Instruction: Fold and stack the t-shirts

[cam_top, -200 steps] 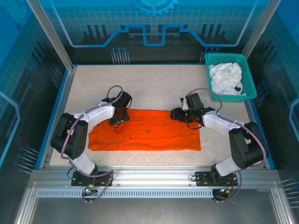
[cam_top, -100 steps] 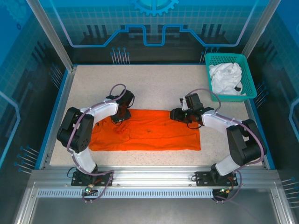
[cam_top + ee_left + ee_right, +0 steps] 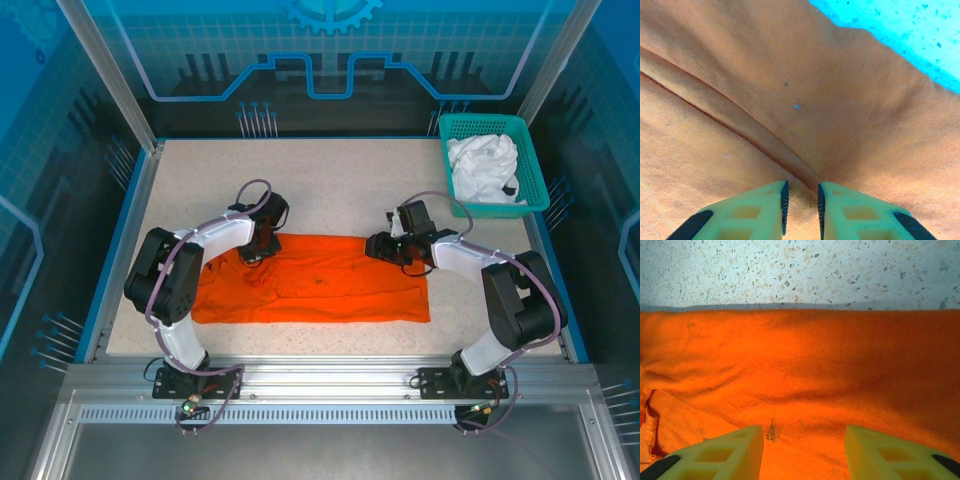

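The top view looks down from high at the near edge over the whole counter (image 3: 330, 180) — both wrist views press close above the orange t-shirt (image 3: 310, 290), shared by all three.

orange t-shirt (image 3: 320, 288); white t-shirt (image 3: 481, 166); teal lattice basket (image 3: 482, 121)

— What stands round the speckled desk (image 3: 340, 180)?
— Blue translucent wall panels (image 3: 60, 180) left, right and behind it, a gear graphic (image 3: 330, 12) on the far one. An aluminium rail (image 3: 330, 385) runs along its near edge.
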